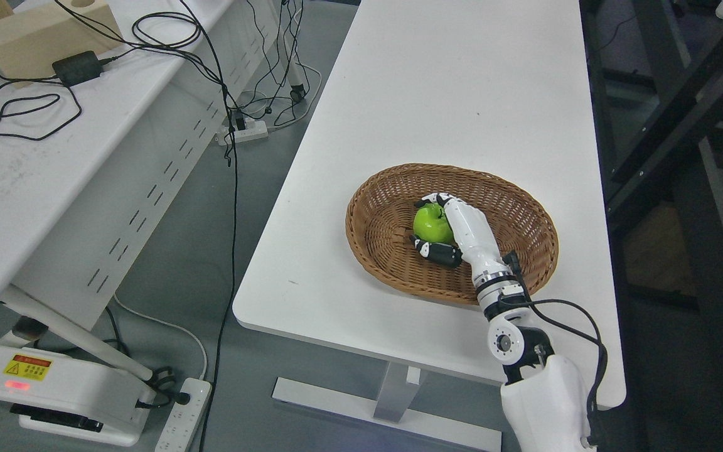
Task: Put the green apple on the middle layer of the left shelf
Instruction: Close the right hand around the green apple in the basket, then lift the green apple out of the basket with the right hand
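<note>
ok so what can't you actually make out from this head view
- Left shelf: not identifiable in the head view.
- Green apple: its right side is covered by the right hand, so contact there is hidden.
- Basket: near rim partly hidden behind the wrist.
- Left hand: outside the frame.
- Warning label at lower left: print too small to read.

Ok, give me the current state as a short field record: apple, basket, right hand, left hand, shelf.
apple: green apple inside the basket, fingers wrapped around it
basket: wicker basket on the white table, near its front right part
right hand: right hand reaching into the basket, shut on the apple
left hand: not in view
shelf: dark shelving at the picture's right; layers cannot be told
</note>
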